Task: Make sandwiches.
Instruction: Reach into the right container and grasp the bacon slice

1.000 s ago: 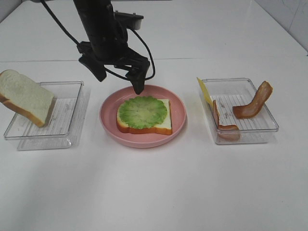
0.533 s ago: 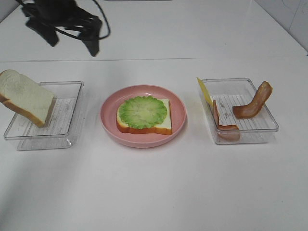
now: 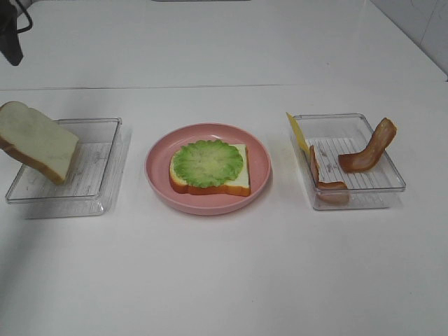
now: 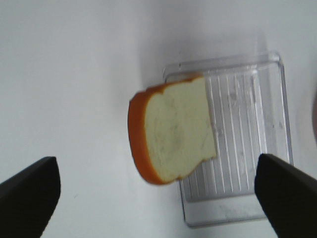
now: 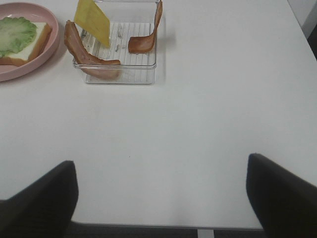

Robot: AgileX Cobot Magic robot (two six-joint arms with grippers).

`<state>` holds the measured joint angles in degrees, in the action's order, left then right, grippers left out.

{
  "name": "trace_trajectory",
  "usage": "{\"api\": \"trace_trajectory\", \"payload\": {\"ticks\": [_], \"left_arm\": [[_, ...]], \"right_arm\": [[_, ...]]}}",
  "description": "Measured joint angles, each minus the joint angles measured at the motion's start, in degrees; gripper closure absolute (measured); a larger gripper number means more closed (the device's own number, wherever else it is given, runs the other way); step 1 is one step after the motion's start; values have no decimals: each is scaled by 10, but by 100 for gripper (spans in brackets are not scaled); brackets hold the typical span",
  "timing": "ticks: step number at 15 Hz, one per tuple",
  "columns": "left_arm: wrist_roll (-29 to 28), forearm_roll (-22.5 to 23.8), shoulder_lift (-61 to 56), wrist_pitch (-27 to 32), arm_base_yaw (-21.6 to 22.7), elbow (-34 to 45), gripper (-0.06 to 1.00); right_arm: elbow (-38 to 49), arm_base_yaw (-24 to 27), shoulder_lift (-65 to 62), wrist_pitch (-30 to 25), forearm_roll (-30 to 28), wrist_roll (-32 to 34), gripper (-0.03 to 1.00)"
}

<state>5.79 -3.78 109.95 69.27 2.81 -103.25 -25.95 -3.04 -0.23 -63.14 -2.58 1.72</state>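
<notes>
A pink plate (image 3: 157,185) holds a white bread slice (image 3: 238,183) with a round green lettuce leaf (image 3: 208,162) on top; both also show in the right wrist view (image 5: 17,32). A second bread slice (image 3: 36,141) leans in the left clear tray (image 3: 98,168). In the left wrist view my left gripper (image 4: 156,158) is open and empty above this slice (image 4: 176,131). My right gripper (image 5: 159,159) is open and empty over bare table, short of the right tray (image 5: 119,64). That tray holds a yellow cheese slice (image 5: 92,21) and two bacon strips (image 5: 89,57).
In the exterior view the right tray (image 3: 392,183) has the cheese (image 3: 297,131) leaning at its left wall and bacon (image 3: 369,148) at the right. Only a dark piece of the left arm (image 3: 10,35) shows at the top left corner. White table all around.
My left arm has pulled away from above the plate, moving left and back until almost out of the exterior view. The lettuce stays on the bread.
</notes>
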Motion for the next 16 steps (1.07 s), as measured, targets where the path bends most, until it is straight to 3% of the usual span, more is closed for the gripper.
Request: {"api": "trace_trajectory", "payload": {"ticks": [2,3,8,12,13,16], "left_arm": [[2,7,-76,0,0,88,-4],[2,9,-203,-15,0,213,-4],[9,9,-535,-51,0,468,-4],[11,9,-795,-52,0,600,-4],[13,9,-929,-44,0,647,-4],[13,13,-1054,-43,0,683,-4]], "right_arm": [[0,0,0,0,0,0,8],[0,0,0,0,0,0,8],[0,0,0,0,0,0,8],[0,0,0,0,0,0,8],[0,0,0,0,0,0,8],[0,0,0,0,0,0,8]]}}
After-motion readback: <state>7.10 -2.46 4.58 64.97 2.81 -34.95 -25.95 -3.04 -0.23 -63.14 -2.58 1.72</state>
